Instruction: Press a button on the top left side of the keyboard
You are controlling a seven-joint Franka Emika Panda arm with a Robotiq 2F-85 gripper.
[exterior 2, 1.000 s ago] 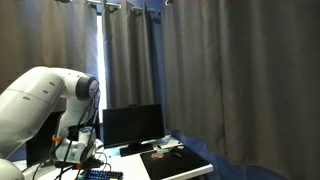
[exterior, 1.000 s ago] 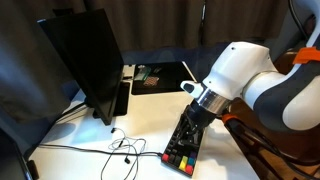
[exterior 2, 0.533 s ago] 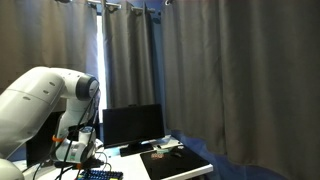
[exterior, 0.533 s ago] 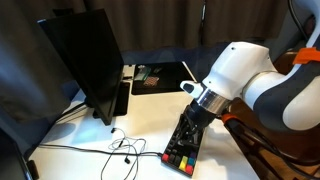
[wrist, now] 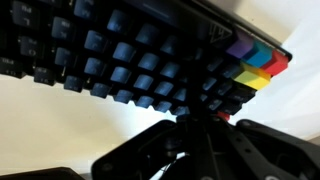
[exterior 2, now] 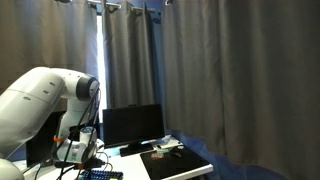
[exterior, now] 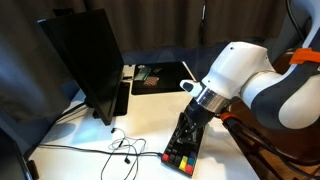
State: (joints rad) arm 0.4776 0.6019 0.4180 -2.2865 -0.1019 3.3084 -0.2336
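Observation:
The keyboard point(exterior: 184, 143) is a compact black one with coloured keys at its near end and lies on the white table point(exterior: 140, 115). My gripper point(exterior: 196, 119) is right over its middle part, fingertips down on or just above the keys. In the wrist view the dark keys point(wrist: 120, 60) fill the frame, with red, yellow, blue and purple keys point(wrist: 256, 60) at the right. My fingers point(wrist: 187, 122) are shut together, their tip against the keys next to a red key. In an exterior view the keyboard point(exterior 2: 100, 174) is mostly hidden by the arm.
A large black monitor point(exterior: 85, 60) stands at the table's left, also in an exterior view point(exterior 2: 131, 126). A flat black mouse mat point(exterior: 160, 76) lies at the back. A thin dark cable point(exterior: 122, 148) lies near the front. Dark curtains hang behind.

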